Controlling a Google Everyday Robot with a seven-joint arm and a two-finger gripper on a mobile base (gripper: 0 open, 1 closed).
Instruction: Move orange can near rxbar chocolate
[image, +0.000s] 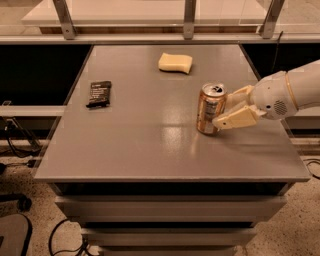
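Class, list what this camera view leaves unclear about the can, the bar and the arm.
- Orange can: its right side is hidden behind the open gripper straddling it there; contact cannot be told.
- Rxbar chocolate: the white text is too small to read.
- Arm: cut off by the camera view's right edge.

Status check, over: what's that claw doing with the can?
Gripper open at table's right, fingers flanking orange can. Can upright, far from rxbar chocolate. Yellow sponge off the line between.
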